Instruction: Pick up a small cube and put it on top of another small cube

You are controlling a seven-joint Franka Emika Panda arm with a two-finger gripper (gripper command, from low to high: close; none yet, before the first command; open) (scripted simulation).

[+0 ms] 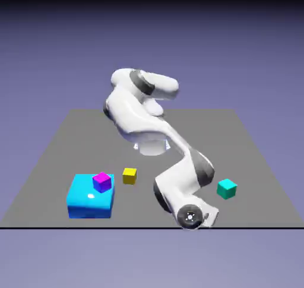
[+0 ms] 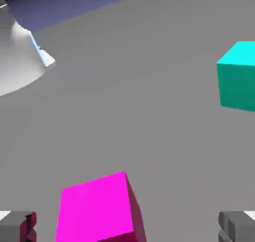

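Note:
In the hand view the small cube (image 2: 97,211), pink-magenta on all faces, lies on the grey table at the bottom of the picture, between my fingertips. It sits nearer the left fingertip (image 2: 17,226) than the right one, and I see no contact with either. My gripper (image 2: 127,230) is open, jaws wide apart. The other small cube (image 2: 239,76), teal, stands at that view's right edge. In the exterior view the teal cube (image 1: 227,188) sits to the right of my lowered hand (image 1: 191,215), whose body hides the pink cube.
A large flat bright-blue block (image 1: 89,199) lies at the exterior view's left, with a magenta-topped, purple-sided cube (image 1: 102,181) on it. A yellow cube (image 1: 129,175) stands beside the block. My hand is close to the table's front edge (image 1: 89,226). The robot's white base (image 2: 17,61) shows near the middle.

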